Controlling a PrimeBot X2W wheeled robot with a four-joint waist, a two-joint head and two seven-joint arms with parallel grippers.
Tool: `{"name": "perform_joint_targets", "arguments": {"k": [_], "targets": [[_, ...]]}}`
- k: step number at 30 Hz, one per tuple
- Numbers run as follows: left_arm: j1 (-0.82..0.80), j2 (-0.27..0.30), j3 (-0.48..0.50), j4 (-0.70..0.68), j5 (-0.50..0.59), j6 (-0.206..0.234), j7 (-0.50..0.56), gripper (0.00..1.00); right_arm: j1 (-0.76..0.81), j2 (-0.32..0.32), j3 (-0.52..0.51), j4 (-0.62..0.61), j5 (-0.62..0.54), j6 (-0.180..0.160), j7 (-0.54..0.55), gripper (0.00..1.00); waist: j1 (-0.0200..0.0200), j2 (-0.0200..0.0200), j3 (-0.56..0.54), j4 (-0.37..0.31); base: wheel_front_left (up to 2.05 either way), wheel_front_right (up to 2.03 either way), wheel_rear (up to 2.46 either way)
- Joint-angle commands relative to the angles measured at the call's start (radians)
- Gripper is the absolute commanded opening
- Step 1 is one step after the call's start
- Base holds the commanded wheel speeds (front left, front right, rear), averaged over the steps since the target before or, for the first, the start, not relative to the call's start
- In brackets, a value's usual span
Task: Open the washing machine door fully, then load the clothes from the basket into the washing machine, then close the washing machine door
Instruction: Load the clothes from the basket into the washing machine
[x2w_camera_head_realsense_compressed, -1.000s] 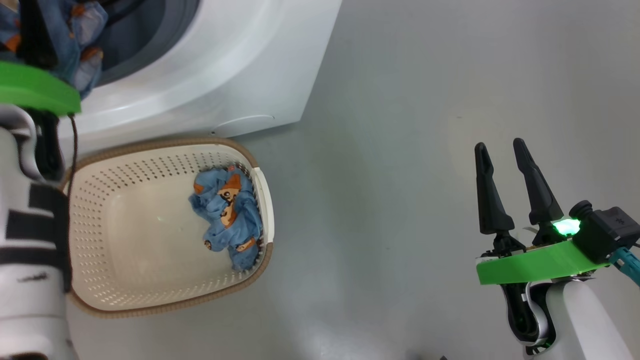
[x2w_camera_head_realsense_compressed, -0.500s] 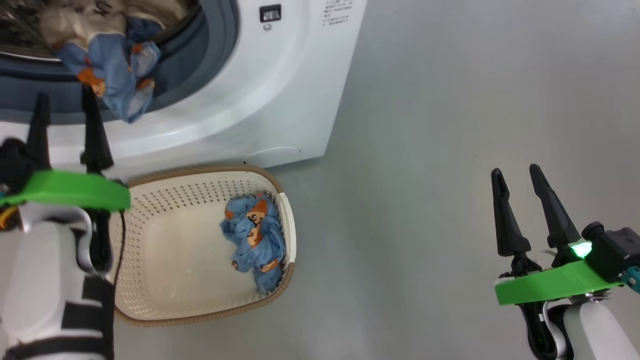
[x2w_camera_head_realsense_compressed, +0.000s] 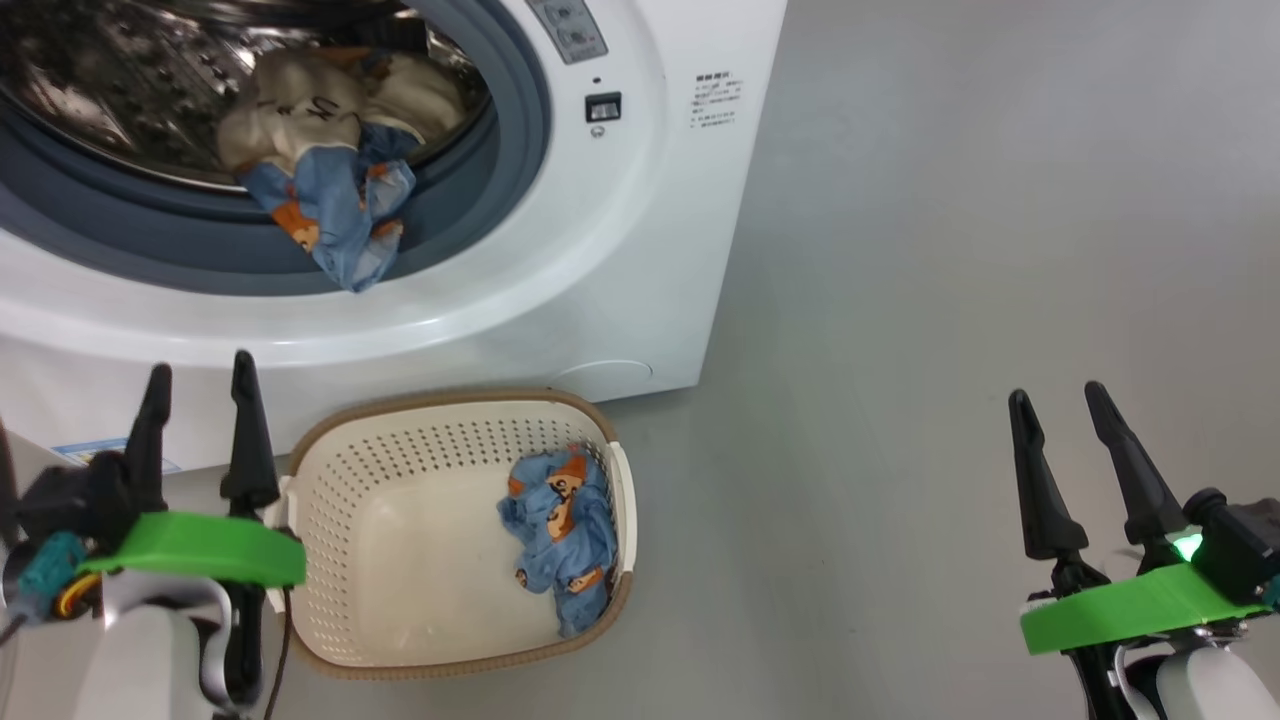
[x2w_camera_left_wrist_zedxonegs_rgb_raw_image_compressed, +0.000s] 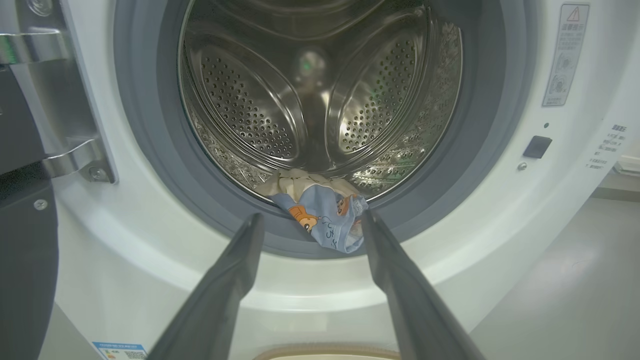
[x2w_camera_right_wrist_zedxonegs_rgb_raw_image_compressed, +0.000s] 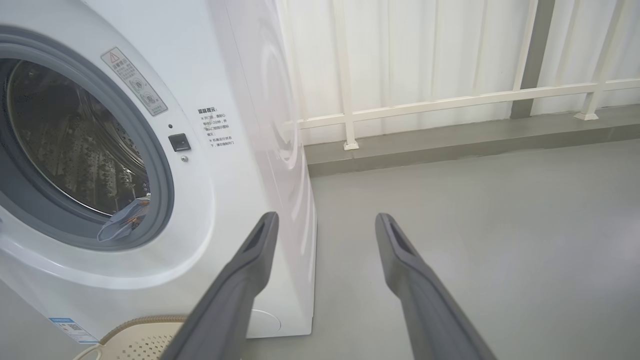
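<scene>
At the lower left of the head view the left end effector (x2w_camera_head_realsense_compressed: 200, 372) stands with fingers spread and nothing between them, just beside the basket (x2w_camera_head_realsense_compressed: 440, 398). The right end effector (x2w_camera_head_realsense_compressed: 1055, 395), at the lower right, is likewise spread and empty over the grey floor (x2w_camera_head_realsense_compressed: 900, 300). One blue bear-print garment (x2w_camera_head_realsense_compressed: 560, 535) lies against the basket's right wall. Behind the basket stands the washing machine (x2w_camera_head_realsense_compressed: 640, 250). A second blue garment (x2w_camera_head_realsense_compressed: 340, 220) hangs over its grey gasket (x2w_camera_head_realsense_compressed: 150, 240), and a cream garment (x2w_camera_head_realsense_compressed: 290, 110) lies behind that in the steel drum (x2w_camera_left_wrist_zedxonegs_rgb_raw_image_compressed: 310, 100). The washing machine door (x2w_camera_left_wrist_zedxonegs_rgb_raw_image_compressed: 25, 260) is swung open at the left edge of the left wrist view.
</scene>
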Motion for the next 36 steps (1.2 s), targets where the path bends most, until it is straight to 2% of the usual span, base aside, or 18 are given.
{"name": "perform_joint_targets", "arguments": {"k": [1,19,36], "targets": [[0.033,0.021,0.029,-0.044,0.014,0.001,-0.005,1.00,0.020,-0.024,0.016,-0.018,-0.009,0.005,-0.008,1.00,0.0000,0.0000,-0.034,0.024,0.00,0.00,0.00],[0.280,-0.010,0.079,-0.220,0.025,0.001,-0.005,1.00,0.107,-0.050,-0.014,-0.018,-0.008,0.005,-0.008,1.00,0.0000,0.0000,-0.127,0.071,0.00,0.00,0.00],[0.465,-0.028,0.123,-0.329,0.026,0.001,-0.005,1.00,0.182,-0.058,-0.031,-0.017,-0.007,0.005,-0.008,1.00,0.0000,0.0000,-0.215,0.079,0.00,0.00,0.00]]}}
